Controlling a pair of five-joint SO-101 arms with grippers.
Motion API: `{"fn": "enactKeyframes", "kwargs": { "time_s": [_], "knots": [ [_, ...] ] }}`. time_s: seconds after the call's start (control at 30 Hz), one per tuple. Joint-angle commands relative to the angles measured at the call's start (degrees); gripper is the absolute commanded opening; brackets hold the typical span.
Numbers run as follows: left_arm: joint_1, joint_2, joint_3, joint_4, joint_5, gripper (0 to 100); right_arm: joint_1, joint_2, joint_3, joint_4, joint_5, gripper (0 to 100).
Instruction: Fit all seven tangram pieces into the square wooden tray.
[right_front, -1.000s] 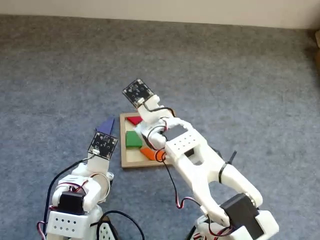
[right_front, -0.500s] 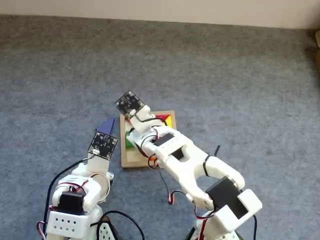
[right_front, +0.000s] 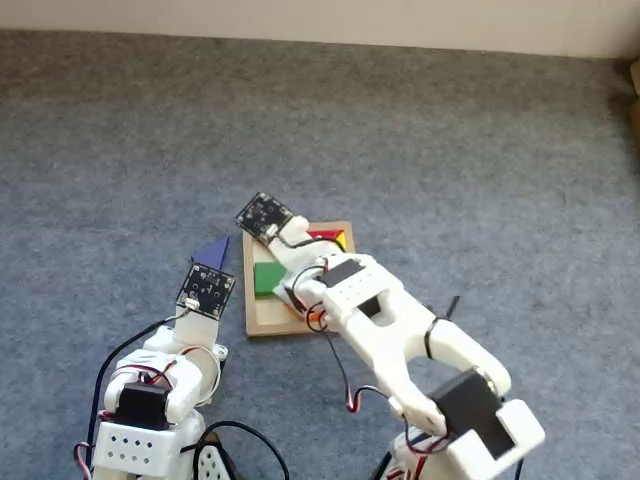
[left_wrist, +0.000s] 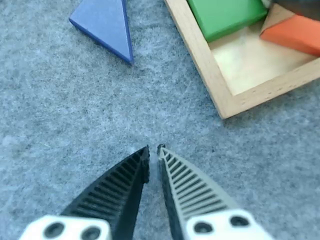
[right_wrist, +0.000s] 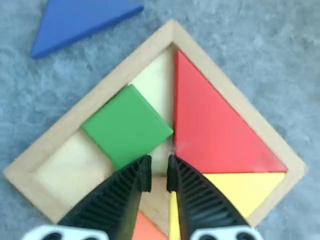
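Nearest you, the left arm (right_front: 160, 390) sits low at the table's front edge. Its left gripper (left_wrist: 153, 150) hovers over bare grey carpet (right_front: 450, 150), fingers drawn together to a thin slit with nothing between them, just short of a corner of the square wooden tray (left_wrist: 200, 55). Beside it, your right arm (right_front: 400, 330) stretches out over the tray. The right gripper (right_wrist: 158, 167) hangs above the tray's middle, fingertips almost closed and holding no piece, poised over the seam where the green square (right_wrist: 127, 125) meets the red triangle (right_wrist: 215, 125). Tray contents, as you see them: the green square lies against one rim with bare wood on either side of it along that rim. The red triangle has its long edge along the adjoining rim. The yellow piece (right_wrist: 240, 187) touches the red one toward the next corner. The orange piece (left_wrist: 292, 32) is partly hidden under the right gripper, so its shape cannot be made out. Farther out, the blue triangle (right_front: 213, 250) lies flat on the carpet outside the tray, near its far corner and apart from the rim.
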Motion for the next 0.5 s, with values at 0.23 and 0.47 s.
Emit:
{"fn": "enactKeyframes", "kwargs": {
  "time_s": [0.23,0.47],
  "knots": [
    [0.4,-3.1,1.2,0.2,0.0,5,0.8,-9.5,0.1,-3.3,-14.7,7.0],
    [0.4,-3.1,1.2,0.2,0.0,5,-6.9,1.0,-0.3,-15.4,-17.5,7.0]
  ]
}}
